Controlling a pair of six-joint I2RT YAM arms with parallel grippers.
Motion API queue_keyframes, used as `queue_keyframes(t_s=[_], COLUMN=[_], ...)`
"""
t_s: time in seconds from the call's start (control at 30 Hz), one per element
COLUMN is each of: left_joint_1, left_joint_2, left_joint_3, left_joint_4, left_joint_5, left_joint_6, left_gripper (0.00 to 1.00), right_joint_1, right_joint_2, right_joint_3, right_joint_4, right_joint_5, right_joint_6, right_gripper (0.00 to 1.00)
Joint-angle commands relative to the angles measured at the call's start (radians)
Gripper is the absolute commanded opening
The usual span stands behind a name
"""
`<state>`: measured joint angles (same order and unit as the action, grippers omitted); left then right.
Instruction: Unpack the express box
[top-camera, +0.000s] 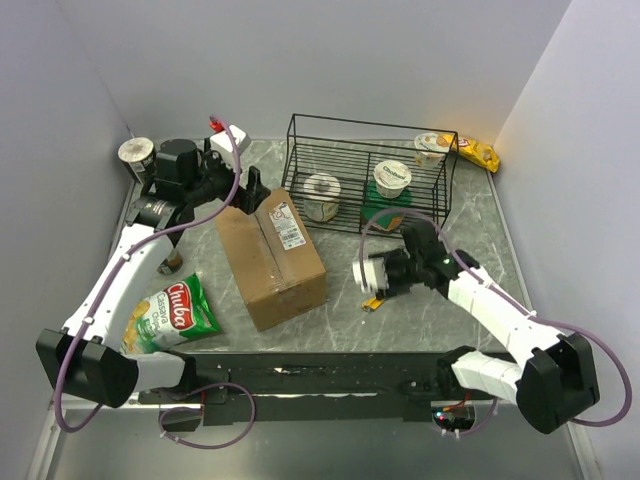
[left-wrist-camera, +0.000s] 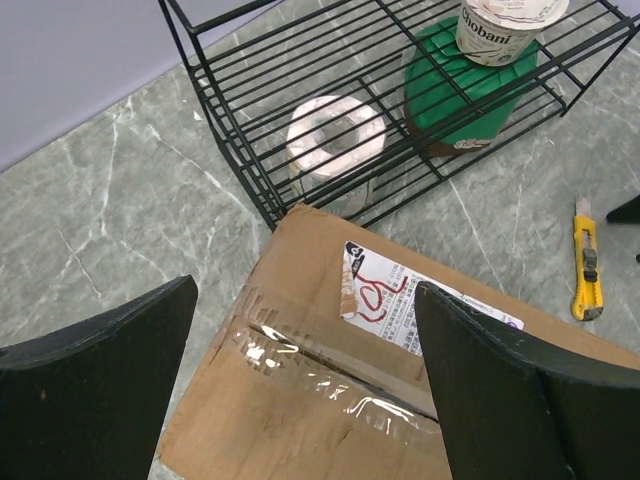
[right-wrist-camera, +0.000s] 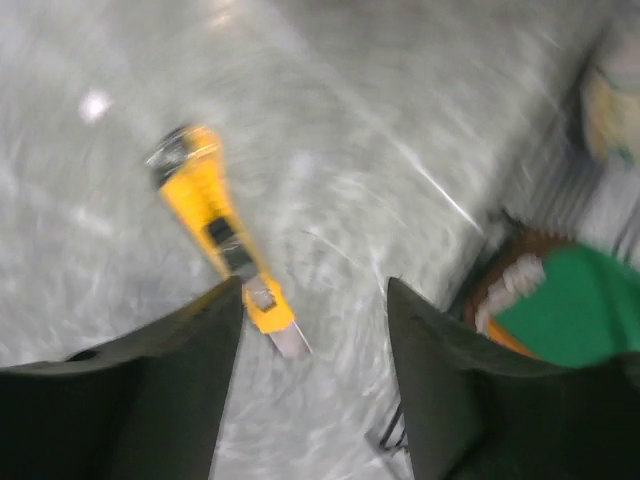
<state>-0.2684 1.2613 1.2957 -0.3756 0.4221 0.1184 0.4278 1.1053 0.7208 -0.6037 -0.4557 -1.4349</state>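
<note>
The brown corrugated cardboard express box (top-camera: 272, 258) lies on the grey marbled worktop (top-camera: 400, 320), directly beneath the left claw (top-camera: 252, 195). Its top flaps are closed and clear tape runs along the seam. The white printed label (left-wrist-camera: 400, 300), scrawled with red marker, sits by the claw's right finger. In the left wrist view this claw (left-wrist-camera: 305, 290) is released, its two black fingers spread wide to either side of the box's (left-wrist-camera: 300, 410) taped end. They do not touch the cardboard.

Just beyond the left claw stands a black wire basket (top-camera: 345, 160). It holds a white roll (left-wrist-camera: 335, 135), and a white Chobani yoghurt pot (left-wrist-camera: 505, 25) sits above a green packet (left-wrist-camera: 465, 90). A green Chuba snack bag (top-camera: 170, 312) lies on the worktop beside the left arm.

To the box's right, the right claw (top-camera: 368, 280) hangs low over the worktop, closing, with its fingers still apart. The right wrist view is blurred, but it shows a yellow utility knife (right-wrist-camera: 225, 240) lying flat just ahead of the gap between the fingers (right-wrist-camera: 150, 400).
</note>
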Motion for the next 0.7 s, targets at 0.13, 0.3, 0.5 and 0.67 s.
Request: queue_keyframes(t_s=[0.13, 0.3, 0.5, 0.67], left_joint_1=[-0.017, -0.023, -0.029, -0.041], left_joint_2=[0.012, 0.01, -0.01, -0.01], left_joint_3=[0.017, 0.017, 0.01, -0.015], left_joint_4=[0.061, 0.006, -0.088, -0.146], left_joint_5=[0.041, 0.021, -0.049, -0.077], left_joint_6=[-0.016, 0.047, 0.128, 0.135], left_gripper=[0.96, 0.96, 0.96, 0.96], right_joint_1=[-0.017, -0.079, -0.086, -0.089], right_joint_2=[0.137, 0.298, 0.286, 0.31], right_joint_3=[0.279, 0.405, 0.352, 0.28], right_joint_4=[-0.057, -0.211, -0.218, -0.248], right_joint_5=[0.205, 0.181, 0.161, 0.196], right_joint_6=[1.101, 1.416, 1.554, 1.61], right_gripper=[0.42, 0.61, 0.77, 0.78])
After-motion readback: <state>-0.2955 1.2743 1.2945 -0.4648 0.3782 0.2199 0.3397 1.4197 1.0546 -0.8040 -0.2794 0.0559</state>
